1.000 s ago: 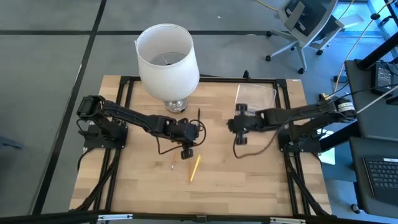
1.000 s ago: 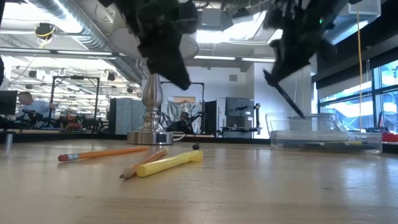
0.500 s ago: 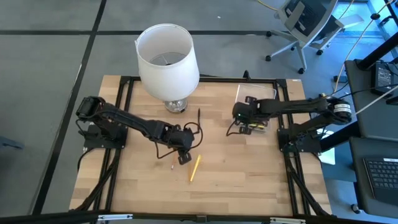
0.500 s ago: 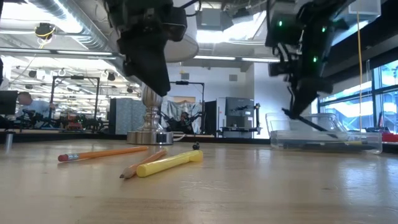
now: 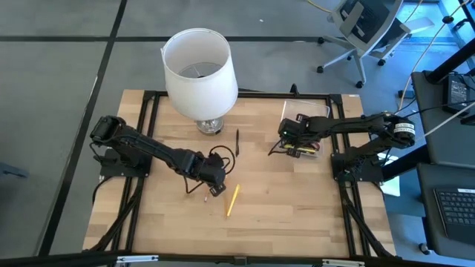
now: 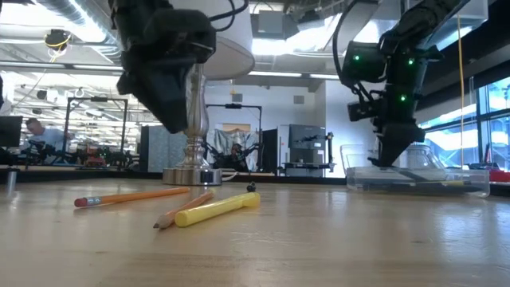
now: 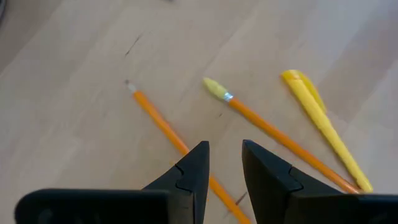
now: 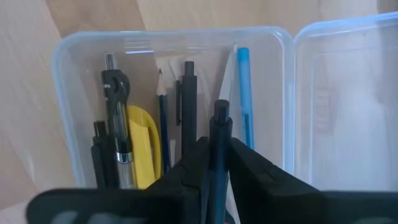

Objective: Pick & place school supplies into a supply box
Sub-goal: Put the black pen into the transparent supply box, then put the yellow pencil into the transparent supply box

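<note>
My left gripper (image 7: 222, 167) is open with a narrow gap and hovers just above two orange pencils (image 7: 163, 127) (image 7: 273, 140) lying flat on the wooden table beside a yellow pen (image 7: 320, 121). In the high view the left gripper (image 5: 214, 188) is over the table's middle. My right gripper (image 8: 214, 158) is shut on a black pen (image 8: 219, 127) over the clear supply box (image 8: 78, 81), which holds several pens and pencils. The right gripper (image 5: 294, 142) shows low over the box (image 6: 418, 180). Another black pen (image 5: 237, 141) lies near the lamp base. My right gripper pinches the black pen between its two fingers (image 8: 252, 168). The pen lies along the fingers, and its free end (image 8: 219, 109) sticks out ahead of them over the inside of the box. Whether that end touches anything in the box, I cannot tell.
A large white lampshade on a metal base (image 5: 200, 70) stands at the table's far side, left of the box. The box's open lid (image 8: 348, 106) lies beside it. Black frame rails run along the table's edges. Bare wood shows toward the near edge.
My right gripper, still holding the black pen, has swung toward the table's far right edge and dropped low over the supply box. My left gripper has moved a little toward the left and near edges and come down over the orange pencils.
</note>
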